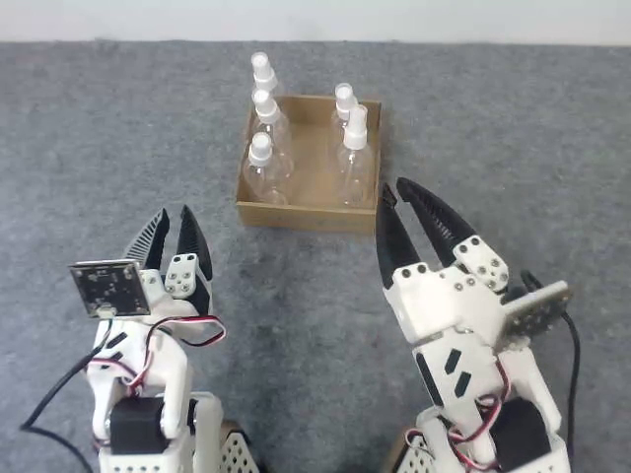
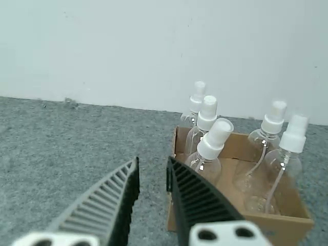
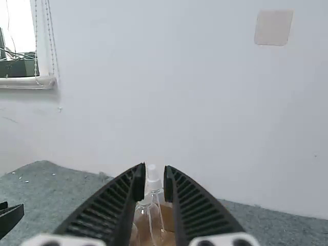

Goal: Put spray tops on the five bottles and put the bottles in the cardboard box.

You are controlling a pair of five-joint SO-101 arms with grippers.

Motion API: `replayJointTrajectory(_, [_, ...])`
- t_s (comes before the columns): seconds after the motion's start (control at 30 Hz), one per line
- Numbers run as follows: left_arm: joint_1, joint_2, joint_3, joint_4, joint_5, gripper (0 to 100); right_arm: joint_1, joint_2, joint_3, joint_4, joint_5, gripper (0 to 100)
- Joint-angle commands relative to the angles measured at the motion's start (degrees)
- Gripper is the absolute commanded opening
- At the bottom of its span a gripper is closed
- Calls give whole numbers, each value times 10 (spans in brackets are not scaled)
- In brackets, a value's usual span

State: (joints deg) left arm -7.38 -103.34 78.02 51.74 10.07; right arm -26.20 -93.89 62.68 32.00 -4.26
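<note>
The cardboard box (image 1: pixel 314 211) (image 2: pixel 287 223) stands at the far middle of the grey mat. Clear bottles with white spray tops stand upright in it: two on the left (image 1: pixel 260 148) (image 1: pixel 264 103) and two on the right (image 1: pixel 355 126) (image 1: pixel 344 98). A third left-hand bottle (image 1: pixel 261 69) (image 2: pixel 197 97) stands at the back left corner; I cannot tell whether it is inside the box. My left gripper (image 1: pixel 173 212) (image 2: pixel 152 163) hangs slightly open and holds nothing, short of the box's front left. Just off the box's front right corner, my right gripper (image 1: pixel 393 186) (image 3: pixel 154 168) is narrowly open, with a distant bottle (image 3: pixel 152 180) seen through its gap.
Grey carpet-like mat (image 1: pixel 89 148) spreads free on both sides of the box and between the arms. A white wall (image 2: pixel 128 46) rises right behind the box. The other arm's black fingertip (image 3: pixel 7 215) shows low in the right wrist view.
</note>
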Motion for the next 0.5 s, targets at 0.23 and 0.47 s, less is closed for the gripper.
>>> replayJointTrajectory(0.23, [-2,-8,-10,-21,-2,84,-1,-70,-5,40,50,35])
replayJointTrajectory(0.47, [-2,-8,-10,-21,-2,84,0,-102,4,95,51,37])
